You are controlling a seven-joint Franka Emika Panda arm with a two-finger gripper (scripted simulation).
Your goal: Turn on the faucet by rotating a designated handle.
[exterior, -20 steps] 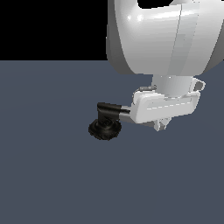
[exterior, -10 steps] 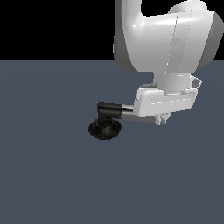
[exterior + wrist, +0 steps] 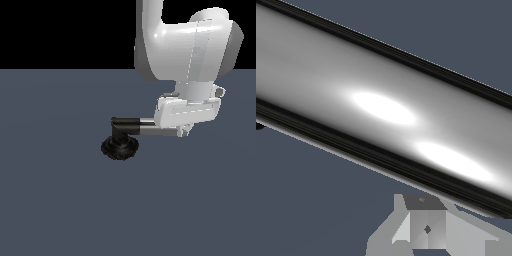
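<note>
Low on flat grey-blue floor (image 3: 60,200): small black faucet (image 3: 120,142), ribbed round base, short elbow neck. Shiny chrome cylindrical handle (image 3: 147,126) runs level from elbow toward exterior view's right, far end hidden under large white robot gripper (image 3: 183,132). Wrist view: chrome bar (image 3: 381,110) fills frame, two bright glints. Finger spread: cannot tell.

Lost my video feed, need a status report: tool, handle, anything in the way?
Tool over the handle, jaw state unclear. Faucet upright on the floor. Nothing in the way.
</note>
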